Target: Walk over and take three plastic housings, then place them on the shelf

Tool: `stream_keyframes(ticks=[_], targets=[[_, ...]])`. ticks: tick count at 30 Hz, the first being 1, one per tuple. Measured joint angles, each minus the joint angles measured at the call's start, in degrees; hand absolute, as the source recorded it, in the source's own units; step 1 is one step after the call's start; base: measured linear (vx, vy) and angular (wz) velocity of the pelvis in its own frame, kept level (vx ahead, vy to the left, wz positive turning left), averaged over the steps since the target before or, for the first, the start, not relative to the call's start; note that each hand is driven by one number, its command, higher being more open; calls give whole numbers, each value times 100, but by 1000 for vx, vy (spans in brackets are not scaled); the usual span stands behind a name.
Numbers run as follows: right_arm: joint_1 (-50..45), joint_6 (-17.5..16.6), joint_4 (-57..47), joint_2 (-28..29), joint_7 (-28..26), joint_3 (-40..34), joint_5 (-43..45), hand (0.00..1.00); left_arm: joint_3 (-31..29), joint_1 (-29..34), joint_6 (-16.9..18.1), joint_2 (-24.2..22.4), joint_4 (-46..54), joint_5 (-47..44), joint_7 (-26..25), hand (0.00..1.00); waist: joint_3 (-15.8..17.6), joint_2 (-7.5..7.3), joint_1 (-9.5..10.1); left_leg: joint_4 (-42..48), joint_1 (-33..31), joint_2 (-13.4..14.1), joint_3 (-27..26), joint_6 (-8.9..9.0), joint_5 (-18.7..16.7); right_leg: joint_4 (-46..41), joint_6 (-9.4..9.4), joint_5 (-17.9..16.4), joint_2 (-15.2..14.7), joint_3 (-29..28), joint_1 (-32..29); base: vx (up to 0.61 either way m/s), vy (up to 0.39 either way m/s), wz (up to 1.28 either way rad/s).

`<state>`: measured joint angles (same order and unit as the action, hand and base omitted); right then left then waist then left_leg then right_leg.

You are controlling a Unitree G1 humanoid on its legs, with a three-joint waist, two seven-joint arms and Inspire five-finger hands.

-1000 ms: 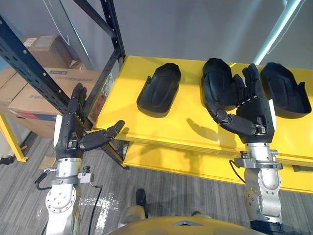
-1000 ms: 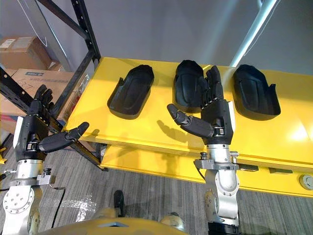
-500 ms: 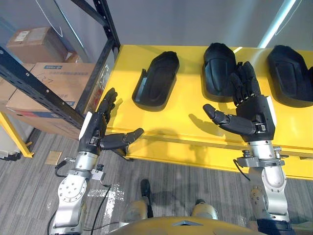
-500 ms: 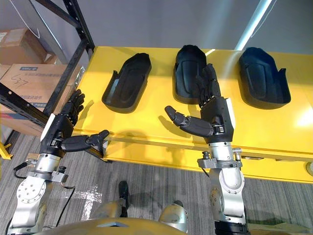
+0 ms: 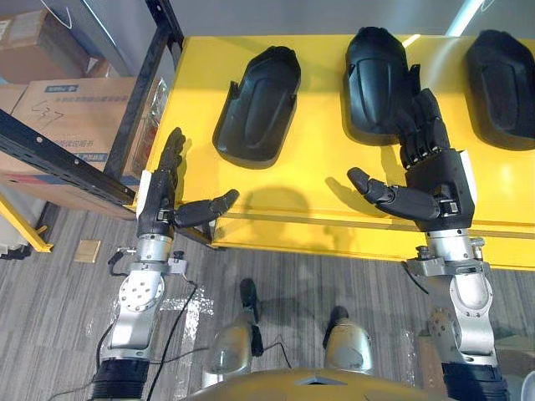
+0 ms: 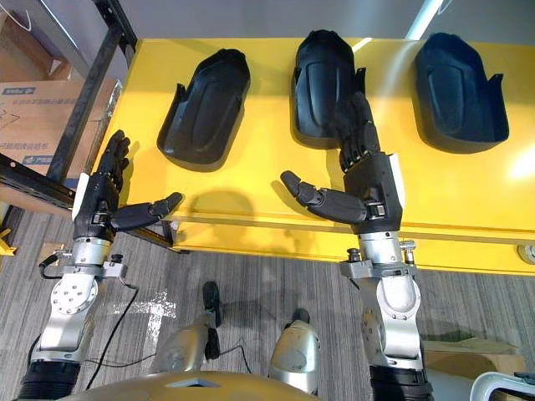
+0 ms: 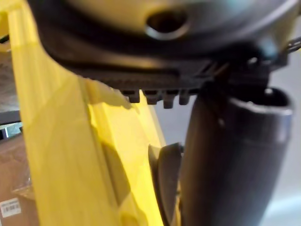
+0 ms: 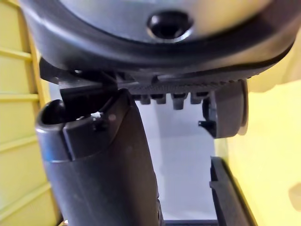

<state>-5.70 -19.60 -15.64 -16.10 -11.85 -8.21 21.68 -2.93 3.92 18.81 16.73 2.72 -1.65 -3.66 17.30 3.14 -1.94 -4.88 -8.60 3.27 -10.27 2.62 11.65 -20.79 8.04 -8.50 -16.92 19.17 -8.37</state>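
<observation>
Right robot hand [image 5: 439, 180] hangs over the near part of the yellow table [image 5: 309, 196]. Its fingers are straight, the thumb is spread wide, and it holds nothing. Its fingertips overlap the near end of the middle housing [image 5: 376, 75], but whether they touch it I cannot tell. Left robot hand [image 5: 157, 205] is likewise spread and empty, over the table's near left corner, close beside a post of the black shelf [image 5: 138, 100].

All three black plastic housings lie on the table, none lifted. The left housing [image 5: 259, 100] sits farther in and to the right of the left robot hand. The right housing [image 5: 501, 75] lies at the far right.

The step in hand looks like the first grasp. The right robot hand would do best to reach farther over the middle housing and close across its narrow width, thumb on one side wall and fingers on the other. The shells look smooth and rounded, so a pinch at the very tip would likely slip. The left robot hand should swing right, clear of the shelf post and the table's edge, before reaching in.

The tabletop is glossy and bare apart from the housings. On the left, cardboard boxes stand beyond the shelf's frame, and grey plank floor [image 5: 292, 288] lies below.
</observation>
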Motion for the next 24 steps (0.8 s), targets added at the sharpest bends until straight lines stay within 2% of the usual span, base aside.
stream_keyframes(ticks=[13, 24], targets=[[35, -4, 8, 10, -5, 108, 0, 100, 43, -734, 228, 24, -652, -78, -219, 100, 113, -63, -80, 4, 23, 17, -103, -4, 3, -10, 15, 15, 14, -114, -59, -1, -32, -4], [222, -3, 18, 31, -13, 136, 2, 100, 40, -1274, 294, 209, -972, -80, -330, 100, 372, -97, -134, 5, 97, 36, -219, 7, -23, 1, 35, 32, 39, -232, -61, 2, -26, -5]])
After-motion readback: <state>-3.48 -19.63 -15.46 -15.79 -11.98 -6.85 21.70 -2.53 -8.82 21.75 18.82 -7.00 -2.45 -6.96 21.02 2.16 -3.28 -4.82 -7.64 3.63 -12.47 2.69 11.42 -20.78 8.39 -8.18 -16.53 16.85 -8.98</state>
